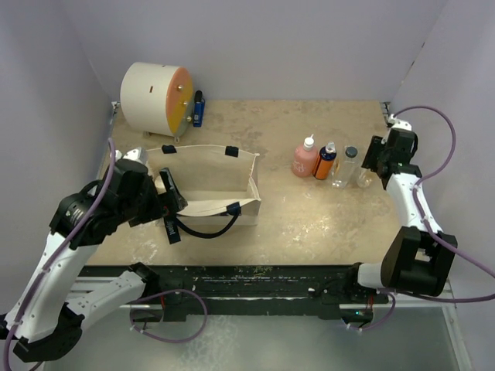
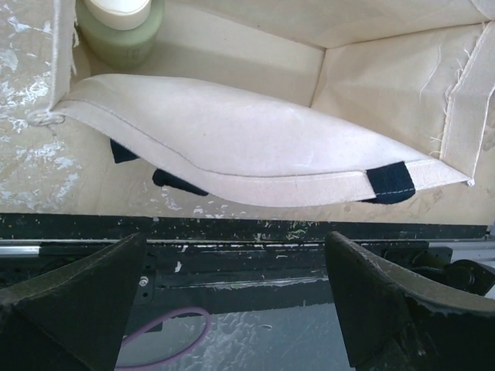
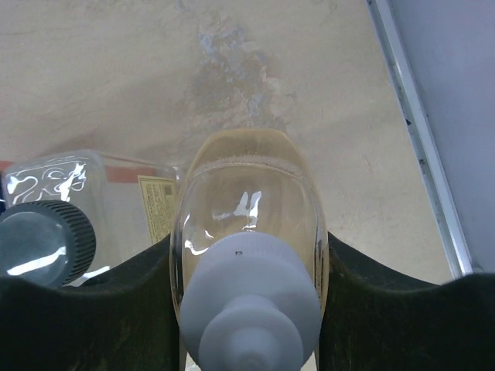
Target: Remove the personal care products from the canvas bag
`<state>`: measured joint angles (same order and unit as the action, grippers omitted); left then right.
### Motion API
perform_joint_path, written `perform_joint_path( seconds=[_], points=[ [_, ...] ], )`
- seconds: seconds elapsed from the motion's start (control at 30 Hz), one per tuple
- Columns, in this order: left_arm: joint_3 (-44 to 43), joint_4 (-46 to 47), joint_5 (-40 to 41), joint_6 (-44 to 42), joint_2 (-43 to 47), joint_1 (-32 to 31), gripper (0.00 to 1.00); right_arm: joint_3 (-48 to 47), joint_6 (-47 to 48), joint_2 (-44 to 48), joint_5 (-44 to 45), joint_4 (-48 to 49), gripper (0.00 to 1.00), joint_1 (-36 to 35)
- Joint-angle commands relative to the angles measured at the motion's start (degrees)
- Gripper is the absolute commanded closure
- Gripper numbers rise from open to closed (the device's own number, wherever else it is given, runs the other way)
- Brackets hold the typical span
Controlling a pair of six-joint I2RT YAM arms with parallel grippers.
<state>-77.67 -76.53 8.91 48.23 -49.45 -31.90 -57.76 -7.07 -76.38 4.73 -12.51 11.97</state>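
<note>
The cream canvas bag (image 1: 207,179) stands open at the table's left, its near wall sagging (image 2: 255,147). An olive-green jar (image 2: 122,31) with a pale lid sits inside it in a corner. My left gripper (image 1: 171,209) hovers open at the bag's near left rim, its fingers (image 2: 73,297) wide apart with nothing between them. A pink bottle (image 1: 305,159), an orange bottle (image 1: 326,162) and a clear dark-capped bottle (image 1: 346,167) stand in a row at the right. My right gripper (image 1: 370,168) is shut on a tiny yellowish white-capped bottle (image 3: 249,232), just right of the clear bottle (image 3: 54,224).
A big white drum with an orange face (image 1: 156,97) and a small blue item (image 1: 199,109) stand at the back left. The bag's navy strap (image 1: 207,229) loops toward the table's near edge. The right wall and table edge (image 3: 421,170) lie close to the right gripper.
</note>
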Motion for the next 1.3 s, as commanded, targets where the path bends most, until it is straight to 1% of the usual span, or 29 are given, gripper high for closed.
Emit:
perform_joint_path(
  seconds=[0.0, 0.1, 0.23, 0.3, 0.33, 0.37, 0.4, 0.43, 0.47, 0.57, 0.6, 0.67, 0.77, 0.8, 0.83, 1.0, 1.1, 1.27],
  points=[
    [-4.5, 1.7, 1.0, -1.0, -3.1, -0.1, 0.01, 2.2, 1.2, 0.9, -4.9, 14.1, 1.00, 0.3],
    [-5.8, -0.3, 1.8, 1.3, -4.4, 0.0, 0.01, 2.9, 1.7, 0.2, -6.1, 14.7, 1.00, 0.3],
    [-2.8, 1.7, 2.7, 3.2, -2.4, -0.1, 0.01, 6.0, -0.5, 0.3, -3.7, 17.8, 1.00, 0.3],
    [-2.4, 2.1, 4.1, 4.8, -1.4, -0.1, 0.01, 5.8, 0.4, 0.6, -3.7, 16.7, 0.95, 0.3],
    [-2.7, 2.7, 4.1, 5.0, -1.1, -0.1, 0.01, 6.0, 1.2, 1.0, -2.2, 16.9, 0.93, 0.3],
    [-3.0, 3.2, 3.7, 5.0, -1.1, 0.0, 0.01, 6.7, 1.3, 1.5, -1.2, 17.2, 0.88, 0.3],
    [-3.2, 3.5, 3.4, 4.8, -1.0, -0.1, 0.01, 7.4, 0.8, 2.0, -2.1, 17.0, 0.80, 0.3],
    [-3.2, 3.4, 3.4, 4.8, -1.1, -0.1, 0.00, 8.2, -0.2, 2.6, -1.7, 17.4, 0.69, 0.3],
    [-3.0, 3.5, 3.4, 4.7, -1.1, -0.1, 0.01, 8.7, -0.3, 3.1, -1.6, 17.6, 0.60, 0.3],
    [-2.2, 3.3, 3.1, 5.0, -1.0, -0.1, 0.01, 9.2, -0.5, 4.5, -2.2, 16.7, 0.41, 0.3],
    [-2.2, 3.1, 2.8, 5.3, -0.9, -0.1, 0.01, 9.0, -0.6, 4.9, -2.4, 16.2, 0.36, 0.3],
    [-2.1, 3.1, 2.1, 5.9, -0.4, -0.1, 0.01, 8.0, -1.1, 5.4, -2.0, 14.2, 0.31, 0.3],
    [-0.5, 3.6, 1.4, 6.8, 0.5, -0.1, 0.01, 5.0, -4.4, 6.4, -2.0, 9.1, 0.27, 0.3],
    [0.3, 3.7, 1.3, 7.3, 0.6, -0.1, 0.01, 3.7, -5.2, 6.9, -1.8, 6.2, 0.21, 0.3],
    [1.1, 3.9, 1.3, 7.7, 0.7, -0.1, 0.01, 2.5, -6.0, 7.5, -0.5, 4.4, 0.18, 0.3],
    [3.0, 4.9, 0.1, 10.1, 0.3, 0.0, 0.01, 2.3, -9.5, 13.6, -3.5, -1.1, 0.17, 0.1],
    [3.6, 3.2, 0.5, 11.7, 0.5, 0.0, 0.01, 1.6, -9.9, 16.5, -6.8, -4.7, 0.18, -1.2],
    [7.1, -3.1, 3.3, 18.8, 0.2, -0.1, 0.01, 1.6, -10.8, 22.6, -12.1, -6.0, 0.18, -7.5]
  ],
)
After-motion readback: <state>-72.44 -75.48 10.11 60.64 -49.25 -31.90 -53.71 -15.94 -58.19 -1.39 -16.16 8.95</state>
